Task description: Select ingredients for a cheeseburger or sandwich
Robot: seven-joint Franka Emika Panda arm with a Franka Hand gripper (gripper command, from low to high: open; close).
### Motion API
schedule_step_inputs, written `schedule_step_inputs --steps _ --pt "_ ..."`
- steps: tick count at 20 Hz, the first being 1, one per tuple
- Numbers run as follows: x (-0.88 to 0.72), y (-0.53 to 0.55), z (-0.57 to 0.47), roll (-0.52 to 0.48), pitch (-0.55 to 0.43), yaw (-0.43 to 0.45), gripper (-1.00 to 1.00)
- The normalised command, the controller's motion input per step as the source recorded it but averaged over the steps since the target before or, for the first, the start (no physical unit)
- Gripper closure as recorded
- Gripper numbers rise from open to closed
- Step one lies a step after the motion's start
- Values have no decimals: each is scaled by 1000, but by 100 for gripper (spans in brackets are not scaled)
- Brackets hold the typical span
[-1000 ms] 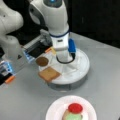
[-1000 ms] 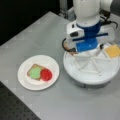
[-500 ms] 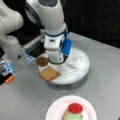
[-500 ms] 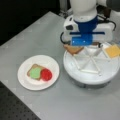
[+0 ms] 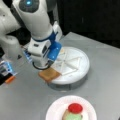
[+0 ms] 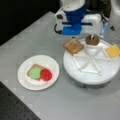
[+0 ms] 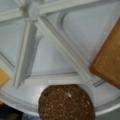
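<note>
Since a second ago the arm has shifted toward a front view's left and now hangs over the rim of the tray (image 5: pixel 80 67), with the gripper (image 6: pixel 91 37) low over the dark brown patty (image 6: pixel 92 40). Something thin and pale touches the patty's top there; whether the fingers are clenched on it or released cannot be told, as the arm's body hides them in both front views and the wrist view shows none of them.

The patty sits on the tray's rim on the side nearest the arm; in the wrist view (image 7: pixel 67 103) it fills the bottom of the picture, round and speckled. One toast square (image 6: pixel 73 46) lies tilted on the tray's rim just beside the patty, one corner overhanging the edge; the same piece shows in a front view (image 5: pixel 49 74) under the arm and at the right edge of the wrist view (image 7: pixel 108 62). The cheese square (image 6: pixel 112 51) lies at the tray's rim on the patty's far side from the toast.

On the grey desk (image 6: pixel 37 32), well apart from the tray, stands a paper plate (image 6: pixel 25 80). On it lies the sandwich so far: a second toast square (image 6: pixel 32 69) with the lettuce piece (image 6: pixel 35 73) on top and the tomato disc (image 6: pixel 46 74) resting beside and partly on the lettuce.
</note>
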Motion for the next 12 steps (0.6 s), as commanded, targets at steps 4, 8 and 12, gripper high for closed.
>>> schedule_step_inputs --steps 4,8,12 --pt "43 -384 194 335 183 -148 -100" --pt "183 -396 127 401 204 -19 -100" --pt "311 -353 53 455 166 61 -100"
